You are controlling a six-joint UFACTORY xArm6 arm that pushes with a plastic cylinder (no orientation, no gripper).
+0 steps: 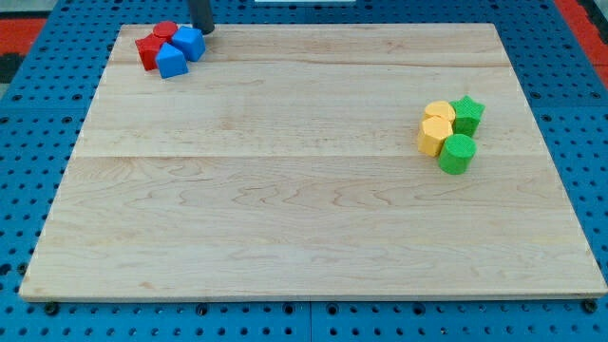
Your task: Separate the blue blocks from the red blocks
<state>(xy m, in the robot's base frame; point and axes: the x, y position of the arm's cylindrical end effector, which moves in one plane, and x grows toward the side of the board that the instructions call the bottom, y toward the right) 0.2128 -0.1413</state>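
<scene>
Near the view's top left corner of the wooden board (304, 190) lies a tight cluster of blocks. A red cylinder (165, 31) and a red block (149, 50) sit on the cluster's left side. A blue block (189, 44) and a second blue block (171, 61) sit on its right side, touching the red ones. My tip (203, 30) is at the view's top, just right of and above the upper blue block, very close to it or touching it.
At the view's right sits another cluster: two yellow blocks (438, 115) (435, 135), a green star (467, 114) and a green cylinder (457, 153). A blue pegboard (28, 123) surrounds the board.
</scene>
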